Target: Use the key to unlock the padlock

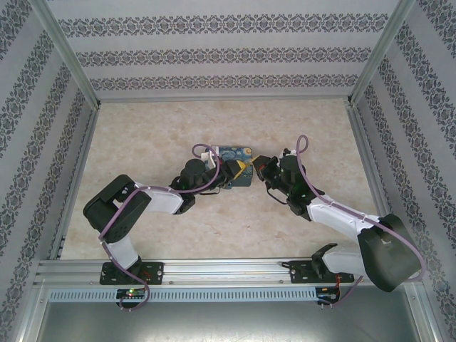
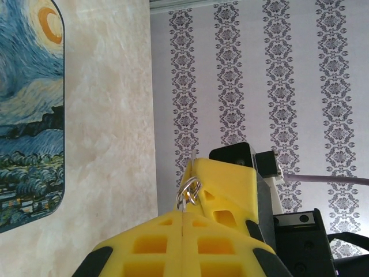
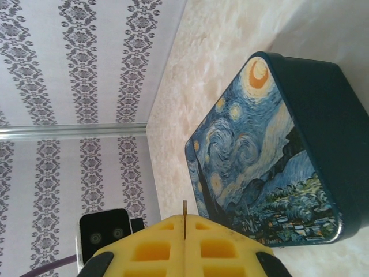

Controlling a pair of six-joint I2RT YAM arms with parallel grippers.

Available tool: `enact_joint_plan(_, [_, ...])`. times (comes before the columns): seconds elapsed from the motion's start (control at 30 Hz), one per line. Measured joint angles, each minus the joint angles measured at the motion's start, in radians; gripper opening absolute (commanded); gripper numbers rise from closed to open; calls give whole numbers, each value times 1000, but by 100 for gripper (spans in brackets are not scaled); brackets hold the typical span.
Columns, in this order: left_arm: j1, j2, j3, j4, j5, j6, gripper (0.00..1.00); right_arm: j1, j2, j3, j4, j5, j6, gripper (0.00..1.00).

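My right gripper (image 3: pixel 184 224) is shut on the key (image 3: pixel 184 209), a thin dark metal blade seen edge-on, poking out of the seam between the yellow fingers. My left gripper (image 2: pixel 183 216) is shut on a thin metal piece. A small metal ring (image 2: pixel 189 193) rises from that seam and lies against the right gripper's yellow finger (image 2: pixel 230 187). The padlock's blue body is hidden. In the top view the left gripper (image 1: pixel 237 171) and right gripper (image 1: pixel 256 167) meet tip to tip over the right side of the box.
The blue-and-yellow Starry Night box (image 1: pixel 235 152) lies flat on the marble table (image 1: pixel 149 142), beneath the two grippers (image 3: pixel 271 156) (image 2: pixel 29 115). Patterned walls and metal posts close in the table. Purple cables loop over both arms.
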Motion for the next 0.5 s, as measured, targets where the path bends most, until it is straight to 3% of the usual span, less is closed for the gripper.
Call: enact_joint_plan(0.5, [5,0,0,-1,0,3,0,0,0,0,-11,0,0,0])
